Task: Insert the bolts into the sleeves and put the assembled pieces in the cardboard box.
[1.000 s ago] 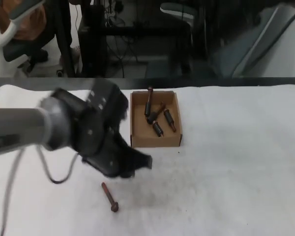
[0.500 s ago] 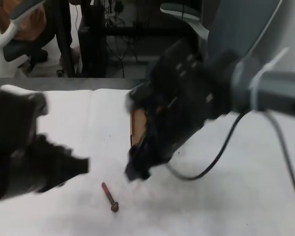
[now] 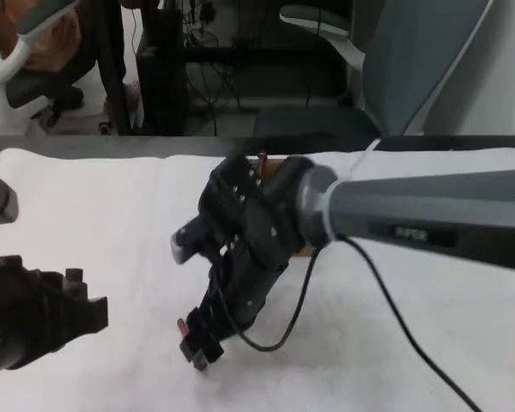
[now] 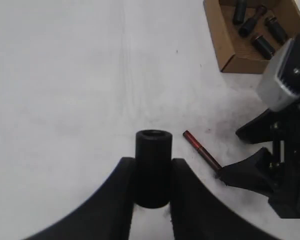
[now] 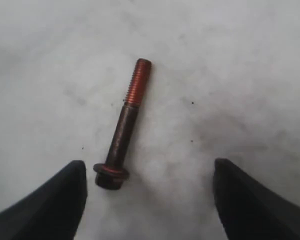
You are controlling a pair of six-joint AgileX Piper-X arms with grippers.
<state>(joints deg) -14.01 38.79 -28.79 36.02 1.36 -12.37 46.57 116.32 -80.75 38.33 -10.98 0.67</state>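
On the left, our left hand [image 4: 153, 172] pinches a black sleeve [image 4: 152, 150], its open end pointing away from the hand, above the white table [image 4: 65, 75]. Just right of it we see the bolt [image 5: 121, 131] lying flat on the table, apart from the sleeve. Our right hand [image 5: 150, 200] hangs spread wide, one finger on each side of the bolt's head. Farther right, the cardboard box [image 4: 221, 42] holds several assembled pieces [image 4: 262, 45].

Dull reddish metal bolt [image 5: 122, 134], matt black sleeve [image 4: 152, 166], brown cardboard box [image 4: 242, 64], matt white cloth cover [image 4: 65, 75]
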